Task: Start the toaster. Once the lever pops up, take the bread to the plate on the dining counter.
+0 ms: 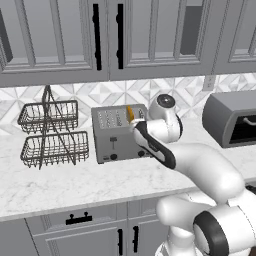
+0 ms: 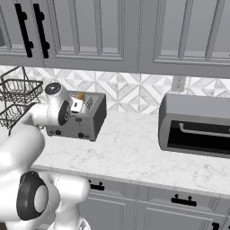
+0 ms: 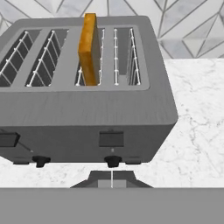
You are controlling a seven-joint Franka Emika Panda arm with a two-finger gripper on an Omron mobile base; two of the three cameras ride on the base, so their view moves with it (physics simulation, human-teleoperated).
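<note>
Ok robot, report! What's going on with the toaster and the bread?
Gripper shut, empty, just below toaster front. Bread standing up in third slot. Right lever unobstructed.

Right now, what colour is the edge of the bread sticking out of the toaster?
Orange-brown; the bread stands edge-on in the grey toaster, clearest in the hand view.

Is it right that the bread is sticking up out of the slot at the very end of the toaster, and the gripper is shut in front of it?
Not quite. The bread stands in the toaster's third slot, not the end one, as the hand view shows. The gripper is indeed shut in front.
</note>
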